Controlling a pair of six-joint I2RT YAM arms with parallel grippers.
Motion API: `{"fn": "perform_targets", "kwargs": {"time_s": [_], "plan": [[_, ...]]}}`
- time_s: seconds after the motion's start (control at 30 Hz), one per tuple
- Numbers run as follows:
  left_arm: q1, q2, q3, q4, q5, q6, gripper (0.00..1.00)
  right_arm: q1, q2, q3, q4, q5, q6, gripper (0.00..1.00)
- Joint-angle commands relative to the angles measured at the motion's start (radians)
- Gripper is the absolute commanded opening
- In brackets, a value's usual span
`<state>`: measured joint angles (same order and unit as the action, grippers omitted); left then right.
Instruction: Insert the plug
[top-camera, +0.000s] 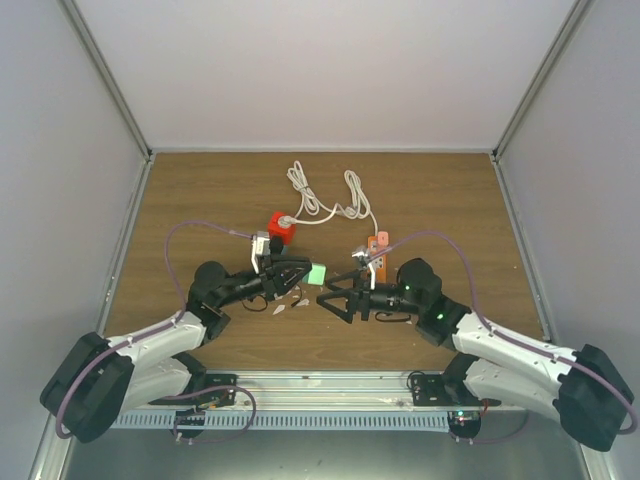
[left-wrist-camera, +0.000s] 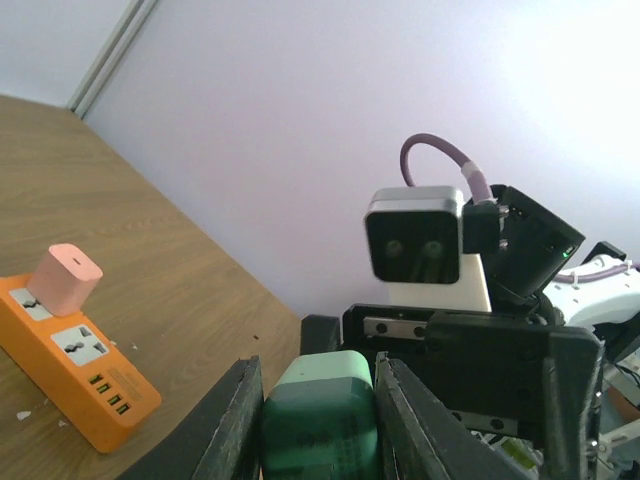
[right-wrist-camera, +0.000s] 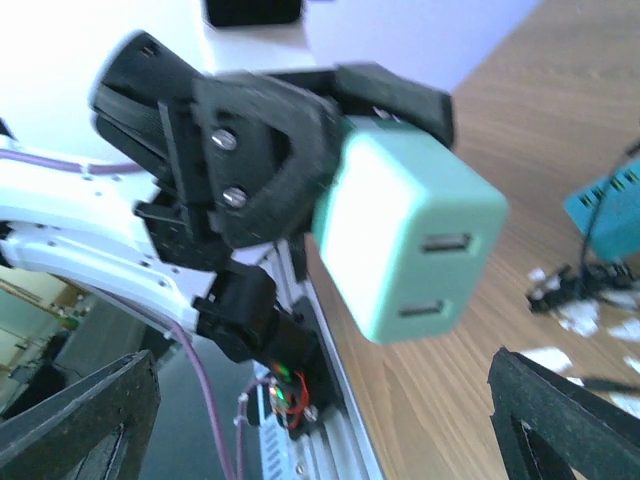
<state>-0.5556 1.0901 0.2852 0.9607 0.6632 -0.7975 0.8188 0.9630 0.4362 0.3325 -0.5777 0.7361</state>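
My left gripper (top-camera: 306, 273) is shut on a mint-green USB charger plug (top-camera: 317, 273), held above the table; in the left wrist view the plug (left-wrist-camera: 320, 415) sits squeezed between both fingers. My right gripper (top-camera: 328, 300) is open and empty, just right of and below the plug. In the right wrist view the plug (right-wrist-camera: 410, 235) hangs ahead of my open gripper (right-wrist-camera: 320, 425), its two USB slots facing the camera. The orange power strip (top-camera: 378, 258) lies behind the right gripper with a pink adapter (top-camera: 382, 240) plugged in; both also show in the left wrist view, strip (left-wrist-camera: 75, 365) and adapter (left-wrist-camera: 65, 278).
A red block (top-camera: 281, 228) with a looped white cable (top-camera: 325, 200) lies at the back centre. Small white scraps (top-camera: 290, 302) lie on the wooden table (top-camera: 200, 200) between the arms. A teal object (right-wrist-camera: 610, 195) shows at the right wrist view's edge.
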Motion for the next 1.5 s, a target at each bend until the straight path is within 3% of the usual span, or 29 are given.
{"fn": "perform_targets", "kwargs": {"time_s": [0.0,0.23,0.7,0.83,1.47], "plan": [[0.007,-0.019,-0.006,0.052,-0.02,0.002,0.0,-0.007,0.01,-0.04,0.329,-0.007,0.033,0.9],[0.008,-0.015,-0.012,0.082,-0.006,-0.031,0.0,-0.007,0.086,-0.064,0.49,0.032,0.053,0.89],[0.008,-0.088,-0.007,0.05,-0.008,-0.03,0.0,-0.035,0.211,-0.028,0.477,0.08,0.072,0.9],[0.008,-0.106,-0.003,0.027,-0.009,-0.018,0.0,-0.05,0.224,-0.038,0.551,0.037,0.082,0.89],[0.008,-0.036,-0.004,0.096,0.005,-0.037,0.0,-0.049,0.344,0.073,0.62,-0.089,0.09,0.73]]}}
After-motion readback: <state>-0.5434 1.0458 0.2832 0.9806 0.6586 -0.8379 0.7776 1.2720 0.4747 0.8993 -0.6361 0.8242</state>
